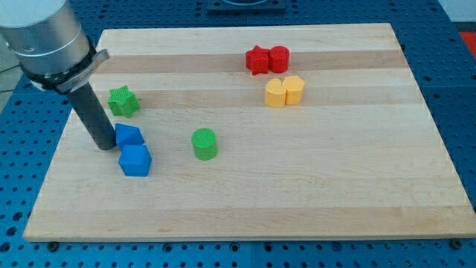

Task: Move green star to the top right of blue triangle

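The green star (123, 101) lies on the wooden board (312, 186) near the view's left. The blue triangle (129, 135) lies below it, slightly to the right, with a small gap between them. My tip (106, 147) rests on the board right at the blue triangle's left side, below and left of the green star. A blue cube (135, 159) sits just below the blue triangle, touching it.
A green cylinder (204, 144) stands to the right of the blue blocks. A red star (257, 59) and a red cylinder (279, 58) sit together near the view's top. A yellow pair (285, 91) lies just below them.
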